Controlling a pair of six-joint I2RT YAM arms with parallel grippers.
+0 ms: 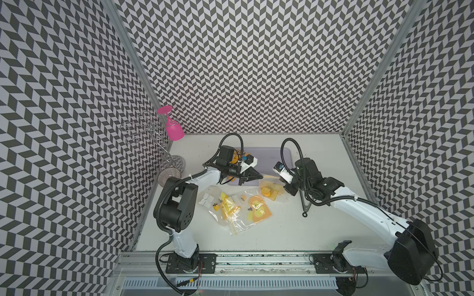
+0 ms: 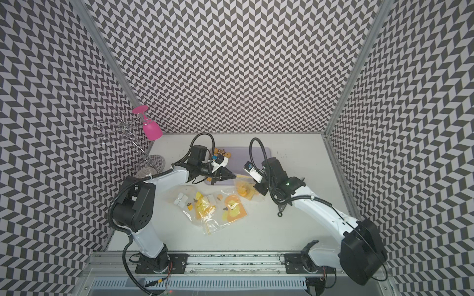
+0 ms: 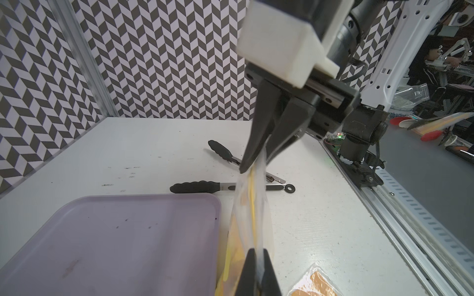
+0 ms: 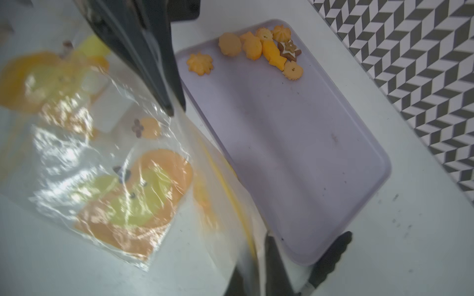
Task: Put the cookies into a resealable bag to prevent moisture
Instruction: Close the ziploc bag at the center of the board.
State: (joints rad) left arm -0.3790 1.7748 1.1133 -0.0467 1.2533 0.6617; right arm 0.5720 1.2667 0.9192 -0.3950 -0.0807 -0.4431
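Cookies (image 4: 259,48) on tray (image 4: 307,153), near left gripper (image 1: 260,176); it and right gripper (image 3: 256,162) clamp bag (image 3: 252,205).

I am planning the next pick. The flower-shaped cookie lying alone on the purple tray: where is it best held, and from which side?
Hold the lone cookie across its wavy edge, coming straight down from above. It lies flat on the tray, near the raised rim, so a sideways approach looks blocked. It is apart from the other cookies, which leaves room on both sides.
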